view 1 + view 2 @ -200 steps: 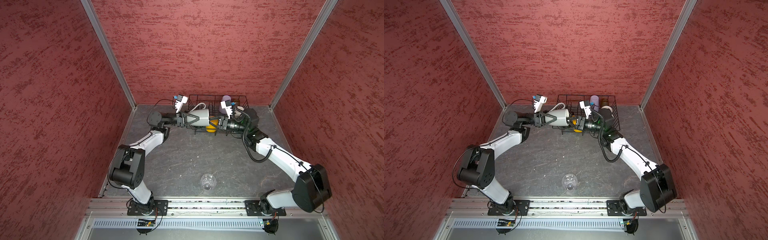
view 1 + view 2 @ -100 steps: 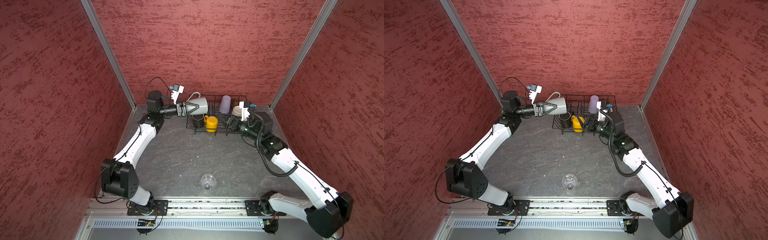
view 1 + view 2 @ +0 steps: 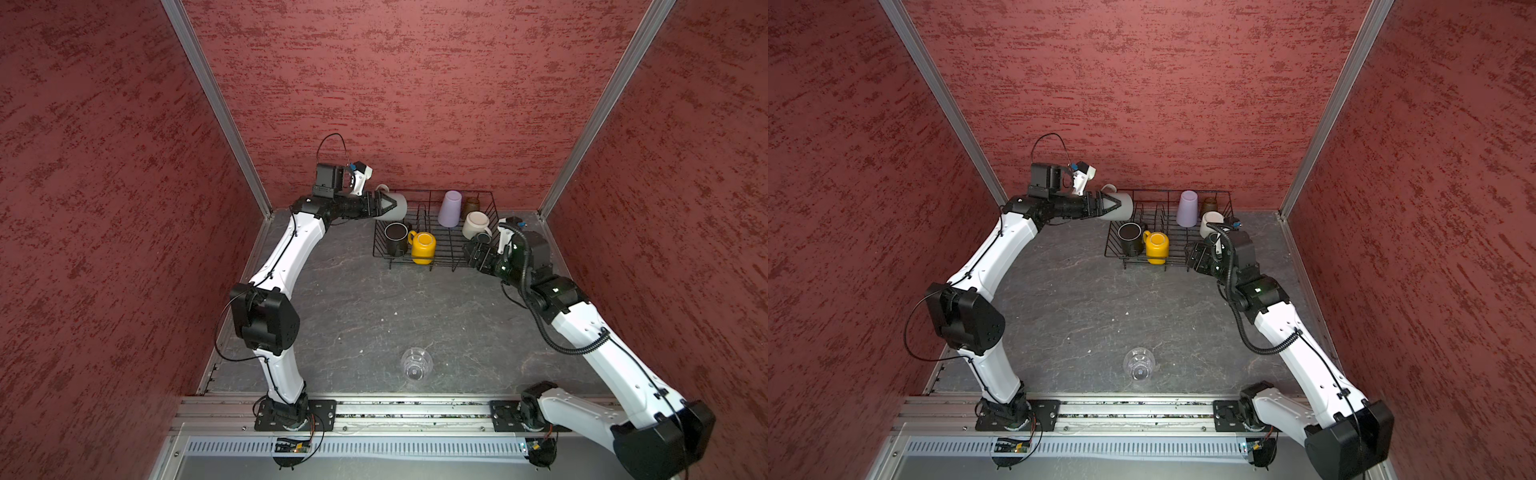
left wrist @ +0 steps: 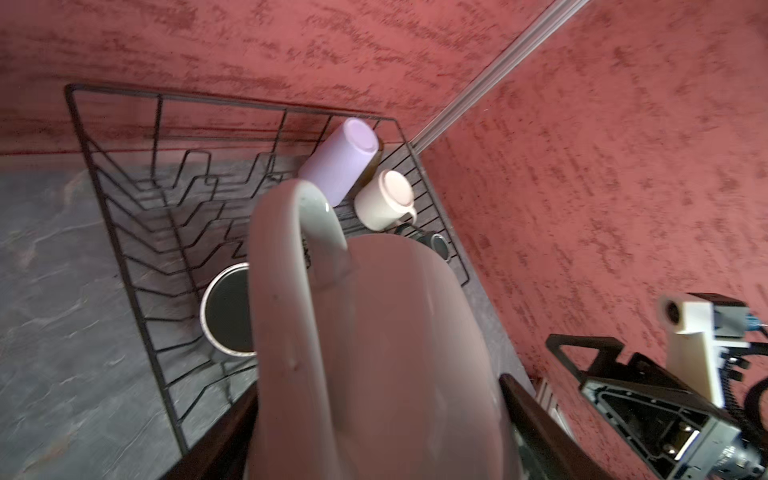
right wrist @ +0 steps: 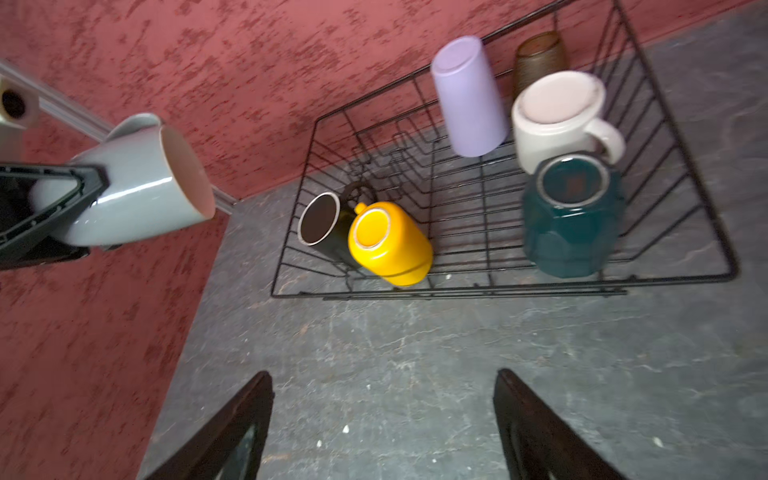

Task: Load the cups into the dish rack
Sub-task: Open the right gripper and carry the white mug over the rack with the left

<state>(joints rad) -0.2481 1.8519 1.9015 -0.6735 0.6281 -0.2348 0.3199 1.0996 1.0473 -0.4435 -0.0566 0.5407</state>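
Cups point(image 5: 388, 243): counting six in the dish rack point(image 5: 498, 286) already. Got the grey mug point(image 5: 141, 187) clamped in the left gripper point(image 3: 390, 204), just beside the rack's far corner. Right gripper point(image 5: 384, 374) wide, empty, near the rack. Leaves the clear glass point(image 3: 416, 364), well apart from the rack.

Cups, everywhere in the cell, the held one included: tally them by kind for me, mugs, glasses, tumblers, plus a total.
Mugs: 5 (grey mug, black mug, yellow mug, white mug, teal mug)
Glasses: 2 (amber glass, clear glass)
Tumblers: 1 (lilac tumbler)
Total: 8
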